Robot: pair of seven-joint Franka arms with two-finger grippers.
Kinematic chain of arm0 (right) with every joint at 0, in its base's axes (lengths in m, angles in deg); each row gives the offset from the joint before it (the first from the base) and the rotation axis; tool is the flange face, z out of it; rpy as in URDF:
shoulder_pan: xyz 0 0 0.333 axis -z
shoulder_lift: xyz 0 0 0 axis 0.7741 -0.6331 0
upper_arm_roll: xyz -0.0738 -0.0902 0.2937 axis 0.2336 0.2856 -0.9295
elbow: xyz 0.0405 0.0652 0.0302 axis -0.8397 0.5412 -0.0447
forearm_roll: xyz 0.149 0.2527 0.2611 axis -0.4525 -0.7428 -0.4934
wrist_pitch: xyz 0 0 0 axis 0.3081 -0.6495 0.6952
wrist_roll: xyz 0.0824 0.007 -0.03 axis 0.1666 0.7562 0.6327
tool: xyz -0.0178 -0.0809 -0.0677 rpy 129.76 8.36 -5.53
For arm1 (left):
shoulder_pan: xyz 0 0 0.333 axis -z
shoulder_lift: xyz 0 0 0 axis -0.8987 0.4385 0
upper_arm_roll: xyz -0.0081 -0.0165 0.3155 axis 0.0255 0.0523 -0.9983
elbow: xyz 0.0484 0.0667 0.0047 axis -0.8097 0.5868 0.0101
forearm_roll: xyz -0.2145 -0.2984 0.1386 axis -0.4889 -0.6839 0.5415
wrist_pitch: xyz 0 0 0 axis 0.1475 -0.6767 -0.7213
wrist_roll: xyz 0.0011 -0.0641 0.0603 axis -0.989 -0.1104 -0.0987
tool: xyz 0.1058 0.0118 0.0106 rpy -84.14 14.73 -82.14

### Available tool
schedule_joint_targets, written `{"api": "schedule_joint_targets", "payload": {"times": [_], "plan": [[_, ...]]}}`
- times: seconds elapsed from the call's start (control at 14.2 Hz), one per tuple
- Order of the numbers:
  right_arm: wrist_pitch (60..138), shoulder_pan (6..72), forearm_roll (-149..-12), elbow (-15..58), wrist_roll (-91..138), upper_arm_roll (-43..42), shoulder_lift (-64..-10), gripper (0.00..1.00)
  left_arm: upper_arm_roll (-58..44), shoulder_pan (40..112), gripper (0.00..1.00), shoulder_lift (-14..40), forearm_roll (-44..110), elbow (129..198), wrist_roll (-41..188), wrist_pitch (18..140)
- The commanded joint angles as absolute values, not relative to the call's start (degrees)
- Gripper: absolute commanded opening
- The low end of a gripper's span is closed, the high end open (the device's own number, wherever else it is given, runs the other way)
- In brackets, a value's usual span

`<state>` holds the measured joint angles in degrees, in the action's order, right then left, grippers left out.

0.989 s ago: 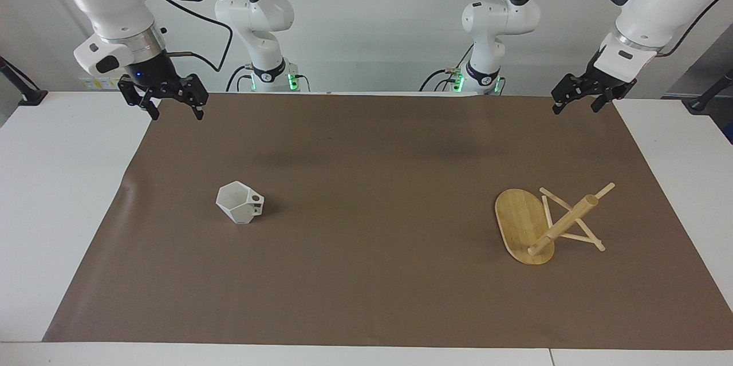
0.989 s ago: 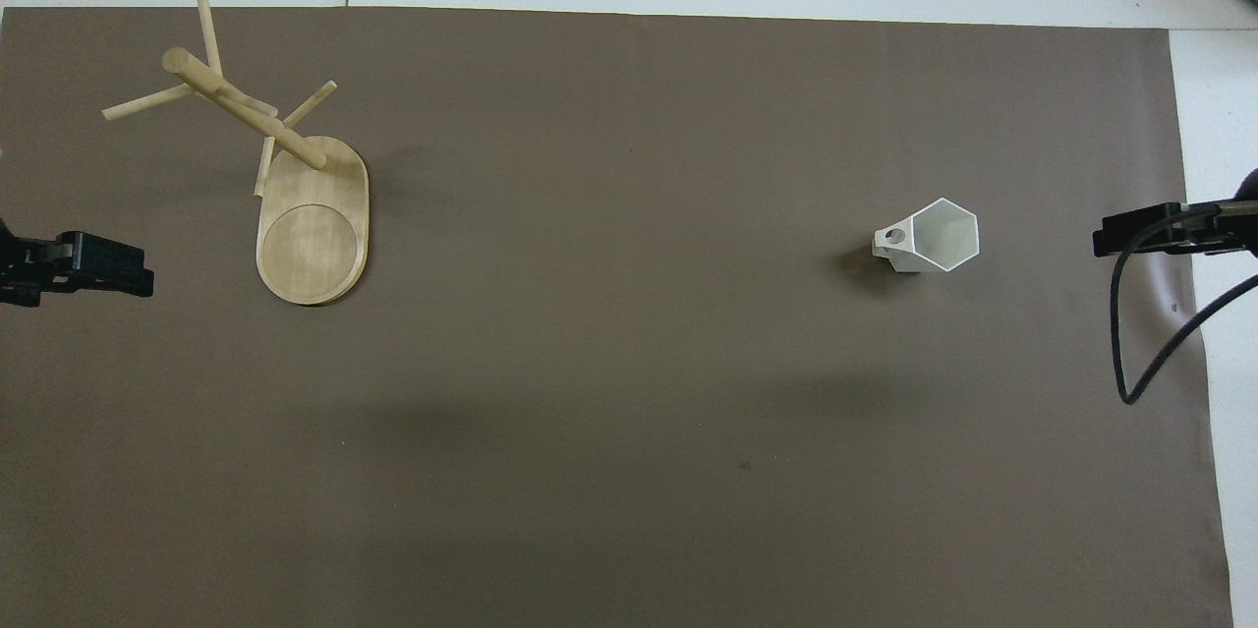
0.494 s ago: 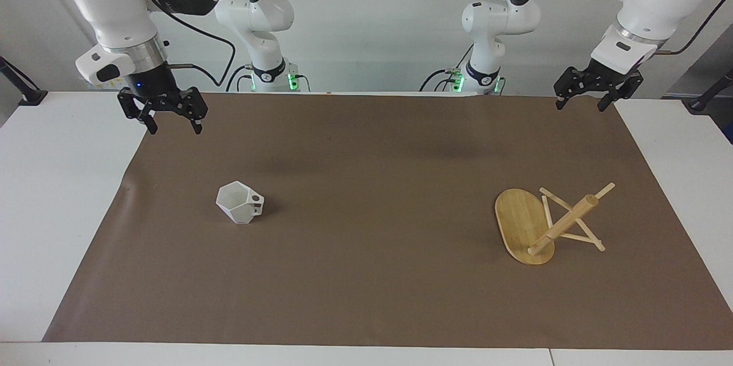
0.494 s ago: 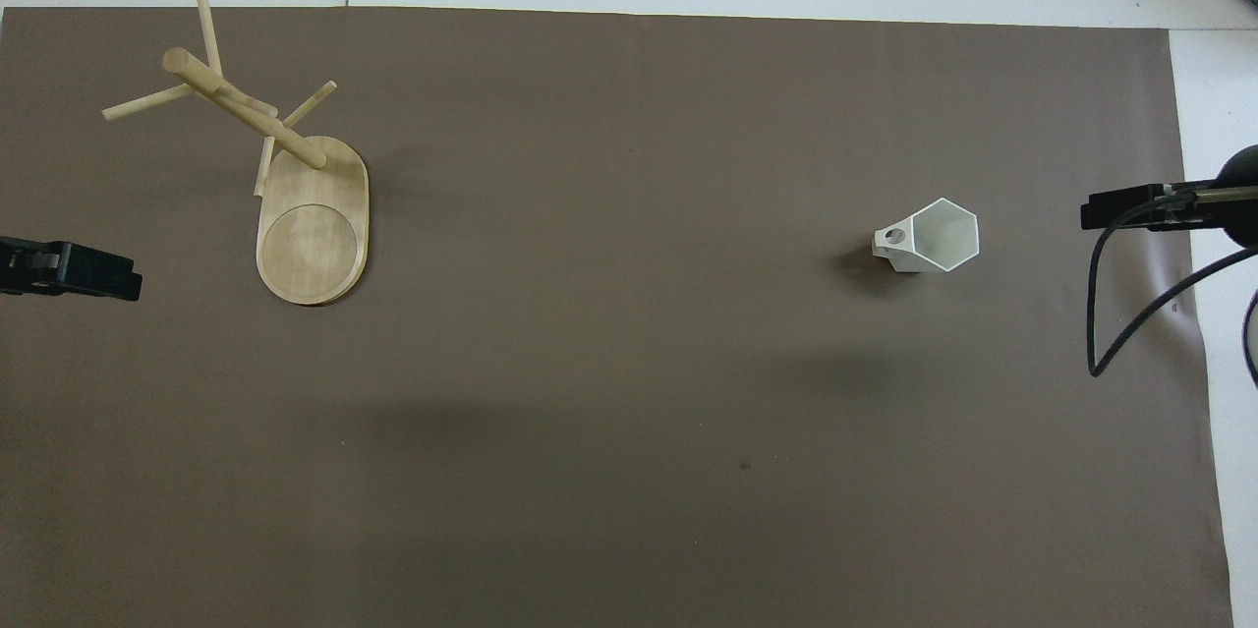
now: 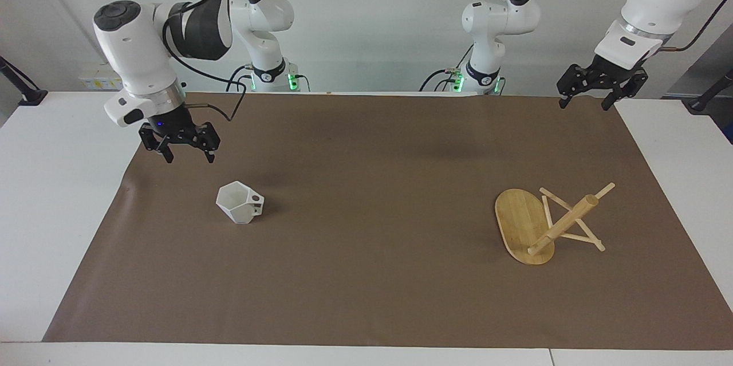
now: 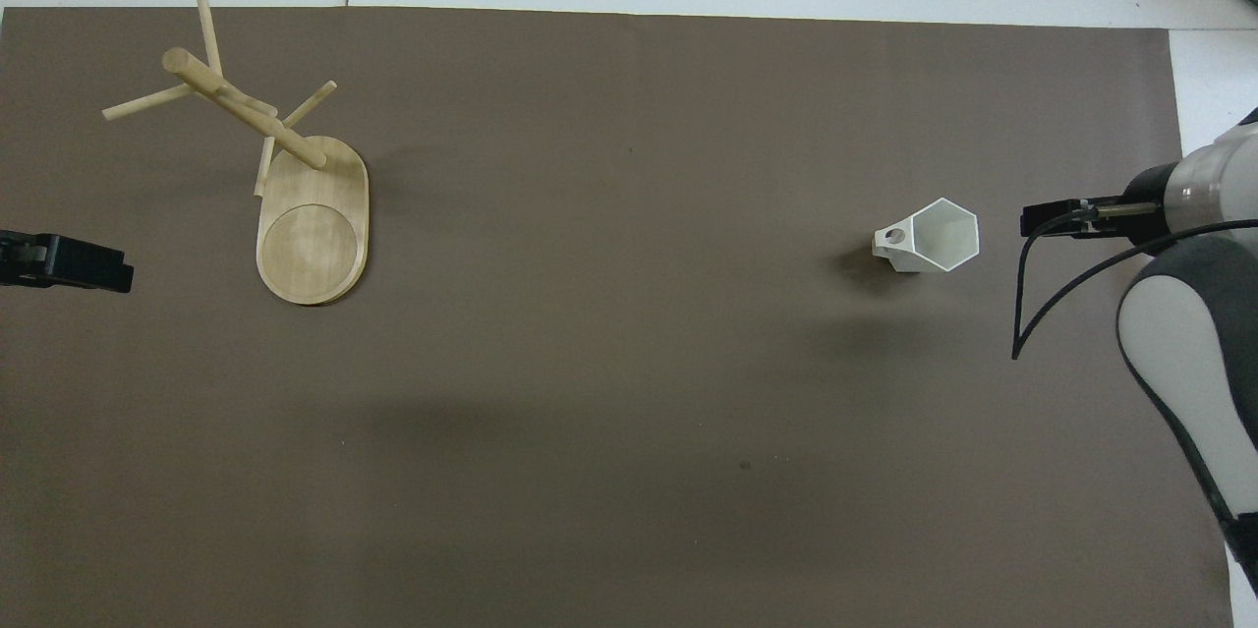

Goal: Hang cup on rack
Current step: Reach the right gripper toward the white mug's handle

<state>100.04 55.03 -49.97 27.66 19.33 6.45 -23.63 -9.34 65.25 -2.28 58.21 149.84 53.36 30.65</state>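
Since a second ago, the right claw (image 5: 187, 155) has been dropping away from the robots' end of the brown mat (image 5: 366, 251) and is now hanging over the mat close to the cup (image 5: 240, 202), which has not shifted. Its fingers are standing apart and gripping nothing. From overhead, that claw is showing plainly beside the cup, with its cable crossing over only part of it.

That white faceted cup is sitting upright on the mat toward the right arm's end of the surface, mouth up, its pierced handle pointing toward the middle of the mat. It is lying apart from the right claw, untouched.

Meanwhile the left claw (image 5: 591, 101) is hovering over the mat's edge at the left arm's end, fingers spread and empty; overhead, it is being cut off by the picture's edge.

Well apart from the cup, the bamboo rack (image 5: 548, 224) is standing upright, its base flat on the mat and its post (image 5: 564, 224) rising.
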Motion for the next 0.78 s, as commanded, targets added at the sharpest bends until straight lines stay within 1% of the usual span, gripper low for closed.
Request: {"api": "schedule_joint_targets", "payload": {"times": [0.0, 0.35, 0.49, 0.71], "plan": [[102.9, 55.5, -51.1, 27.9, 20.5, 6.3, -26.5, 1.0, -9.6, 66.0, 1.0, -1.1, 59.1, 147.7, 52.8, 29.3], [106.4, 55.5, -51.1, 28.9, 20.5, 6.3, -29.5, 1.0, -9.2, 65.0, 1.0, -1.1, 59.1, 147.7, 52.7, 28.3], [107.6, 55.4, -51.1, 30.8, 20.5, 6.2, -29.6, 1.0, -7.8, 63.7, 1.0, -1.0, 59.1, 148.0, 52.8, 29.3], [110.2, 55.4, -51.1, 33.8, 16.7, 6.1, -29.6, 1.0, -7.7, 64.1, 1.0, -1.5, 59.1, 148.6, 52.8, 28.8]]}}
